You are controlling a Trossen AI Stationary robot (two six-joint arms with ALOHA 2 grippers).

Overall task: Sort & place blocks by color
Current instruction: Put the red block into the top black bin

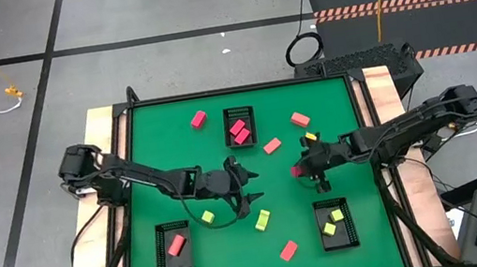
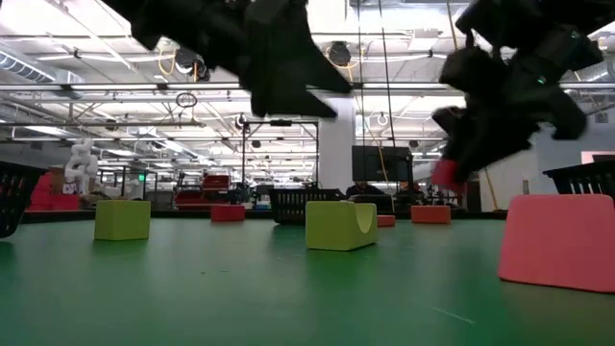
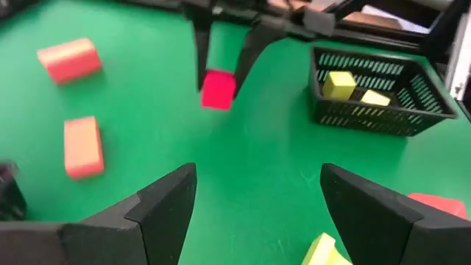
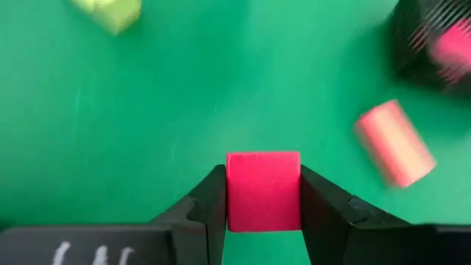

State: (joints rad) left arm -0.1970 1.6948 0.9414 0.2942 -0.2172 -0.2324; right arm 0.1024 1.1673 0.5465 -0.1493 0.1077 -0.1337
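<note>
Right gripper is clamping a magenta-pink block between its two fingers, carrying it clear of the green table near the middle, right of centre. Its pads are pressing on two opposite flat sides, with the block sitting square and untilted in the jaws. Judging by the crisp edges and the lack of any visible denting under the clamp, the block is looking light and fairly stiff, probably foam or wood; a grip across the short width, as here, is seeming the sound choice, since the flat faces are giving the pads full contact and little chance of twisting out.

Left gripper is hanging spread wide and empty over the table just left of centre, facing the held block across the gap.

Loose blocks are lying about the mat: a yellow-green block near the left gripper, a coral-red block towards the front edge, another coral-red block near the centre. Three black mesh trays are standing on the table: the rear tray is holding magenta-pink pieces, the front-right tray yellow-green ones, the front-left tray a coral-red one.
</note>
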